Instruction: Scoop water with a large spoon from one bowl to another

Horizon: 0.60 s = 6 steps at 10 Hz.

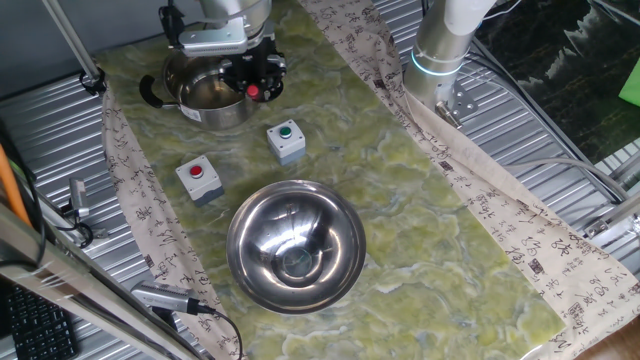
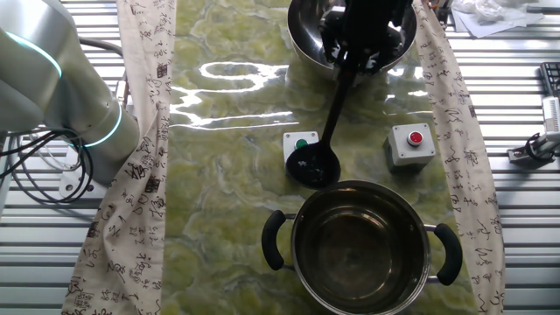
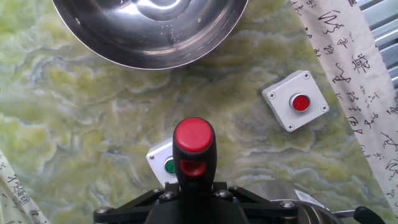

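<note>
My gripper [image 1: 254, 74] is shut on the large spoon, a black ladle with a red handle end [image 3: 194, 135]. In the other fixed view the ladle's handle [image 2: 337, 96] slants down from the gripper [image 2: 360, 45] to its dark cup [image 2: 312, 166], which hangs just outside the pot's rim, next to the green-button box. The small steel pot [image 1: 210, 96] with black loop handles also shows in the other fixed view [image 2: 363, 249]; faint glints lie inside it. The wide shiny bowl [image 1: 295, 245] stands apart from it, nearer the table's middle, and fills the top of the hand view [image 3: 149, 37].
A grey box with a green button [image 1: 285, 140] and one with a red button [image 1: 198, 178] stand between the pot and the wide bowl. The robot base [image 1: 440, 55] stands at the table's edge. A patterned cloth [image 2: 140, 157] borders the green mat.
</note>
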### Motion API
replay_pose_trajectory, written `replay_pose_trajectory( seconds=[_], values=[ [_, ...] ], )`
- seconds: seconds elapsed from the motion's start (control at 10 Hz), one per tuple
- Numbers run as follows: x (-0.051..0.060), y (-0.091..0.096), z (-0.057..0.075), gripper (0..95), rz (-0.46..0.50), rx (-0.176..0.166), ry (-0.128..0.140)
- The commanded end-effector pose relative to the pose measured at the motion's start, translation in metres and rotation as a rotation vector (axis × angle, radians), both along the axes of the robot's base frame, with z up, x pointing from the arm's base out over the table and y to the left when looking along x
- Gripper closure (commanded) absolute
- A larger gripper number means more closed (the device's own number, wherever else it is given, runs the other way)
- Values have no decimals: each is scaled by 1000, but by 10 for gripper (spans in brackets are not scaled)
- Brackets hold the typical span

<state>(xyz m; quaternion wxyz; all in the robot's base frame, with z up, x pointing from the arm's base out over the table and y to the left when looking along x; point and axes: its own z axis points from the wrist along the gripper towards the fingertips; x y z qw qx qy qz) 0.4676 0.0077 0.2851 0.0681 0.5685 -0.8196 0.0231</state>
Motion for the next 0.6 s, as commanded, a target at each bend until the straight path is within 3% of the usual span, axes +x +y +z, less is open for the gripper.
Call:
replay_pose_trajectory(
  seconds=[0.1, 0.6],
  values=[
    [-1, 0, 0, 950, 10, 2, -8],
    [-1, 0, 0, 950, 15, 3, -15]
  ],
)
